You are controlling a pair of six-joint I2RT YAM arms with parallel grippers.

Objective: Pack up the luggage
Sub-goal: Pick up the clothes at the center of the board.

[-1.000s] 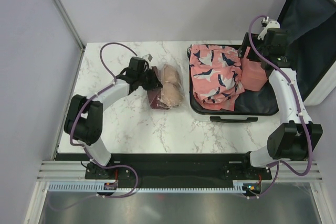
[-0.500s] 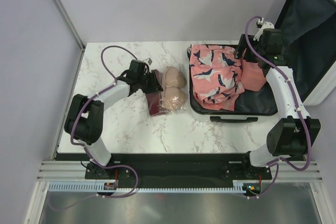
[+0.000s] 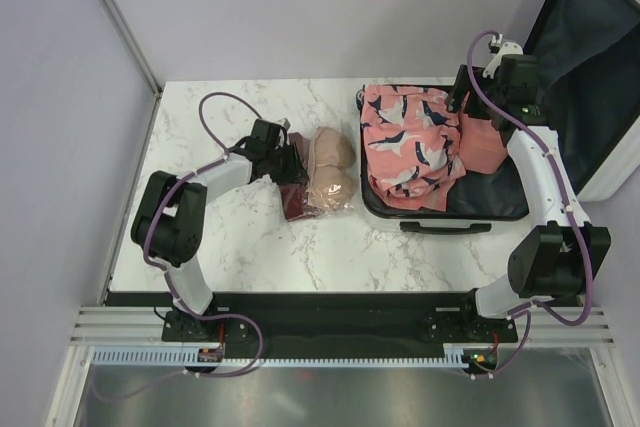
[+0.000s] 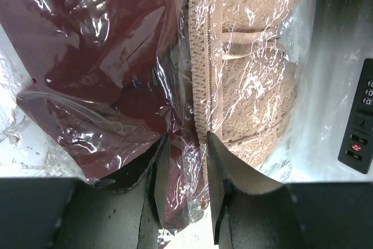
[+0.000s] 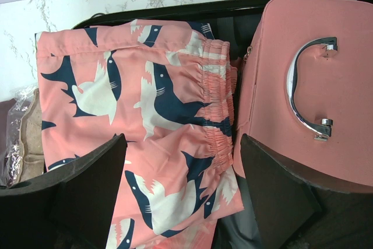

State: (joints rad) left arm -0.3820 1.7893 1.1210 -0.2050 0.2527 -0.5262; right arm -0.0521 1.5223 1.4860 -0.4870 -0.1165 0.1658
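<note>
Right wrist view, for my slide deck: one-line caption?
Open right gripper hovers over shark-print shorts and a pink handled case lying in the open luggage.

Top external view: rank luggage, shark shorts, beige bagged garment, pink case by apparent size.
1. luggage
2. shark shorts
3-4. beige bagged garment and pink case look alike; the case is partly hidden, so unranked.

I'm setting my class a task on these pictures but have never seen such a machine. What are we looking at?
Two robot arms are mounted on a metal frame in front of a marble table. One picture looks down from above; the others come from wrist cameras. An open suitcase holds shark-print shorts and a pink case. Beside it lie a beige packet and a dark red packet, in clear plastic. The left gripper stands at them, fingers parted around loose film. The right gripper hovers open, empty, over the suitcase.
</note>
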